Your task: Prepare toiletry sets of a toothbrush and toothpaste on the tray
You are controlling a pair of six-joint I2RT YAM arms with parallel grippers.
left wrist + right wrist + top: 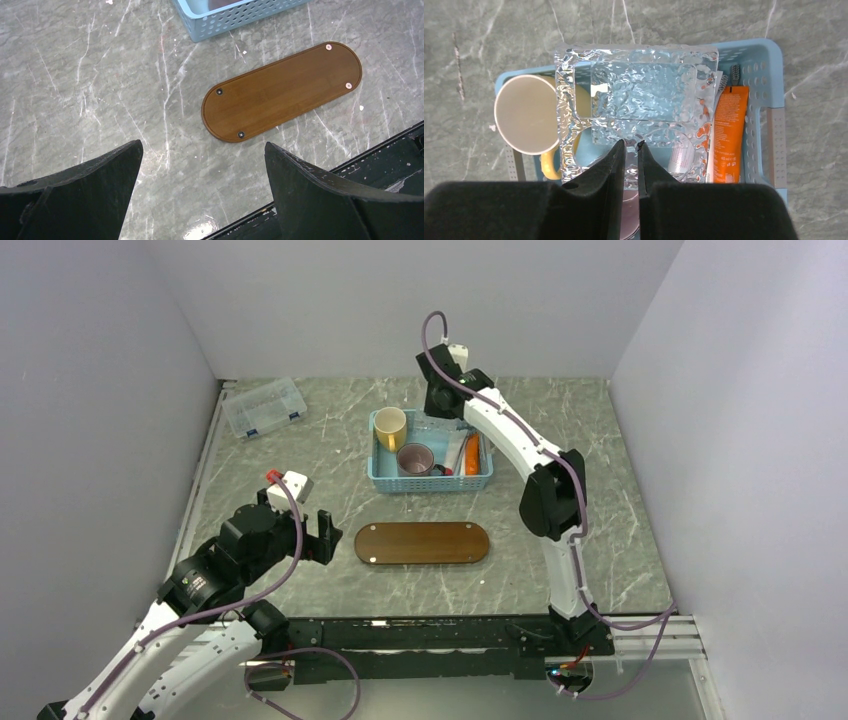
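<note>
The flat dark brown wooden tray (422, 543) lies bare and open from above, with grey marble-look tabletop (620, 540) at its 3 and 6 o'clock. The left gripper (326, 537) stands at its 9 o'clock. At 12 o'clock, a clear textured square plastic holder (639, 100), pinched by the right gripper (631, 147), roofs the light-blue mesh plastic basket (430, 483). The orange tube (730, 132) on the basket's 3 o'clock side is uncovered.

The left arm (190, 585) is seen folded low and angled downward, with the left gripper (202, 150) spread wide and nothing held between its fingers. The right arm (548, 495) is stretched far forward, bent at the elbow, wrist angled down. The right gripper (631, 146) is drawn almost closed, pinched on the edge of a clear holder (639, 95) just ahead of its fingertips.
</note>
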